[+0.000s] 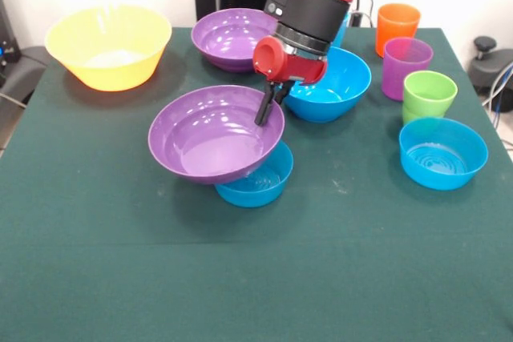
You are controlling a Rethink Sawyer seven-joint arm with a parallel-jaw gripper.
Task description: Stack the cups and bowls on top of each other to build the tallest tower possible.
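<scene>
A wide purple bowl is held tilted in the air over a small blue bowl near the table's middle; these two are not stacked yet. My gripper holds the purple bowl's far right rim, with its black fingers shut across that rim. Just behind the gripper is a large blue bowl, and a second purple bowl stands beyond it to the left. The yellow bowl is at the far left. At the right, an orange cup, a purple cup and a green cup stand in a row.
Another small blue bowl stands alone near the right edge, in front of the green cup. The dark green tablecloth covers the table. The arm hides what is directly behind it.
</scene>
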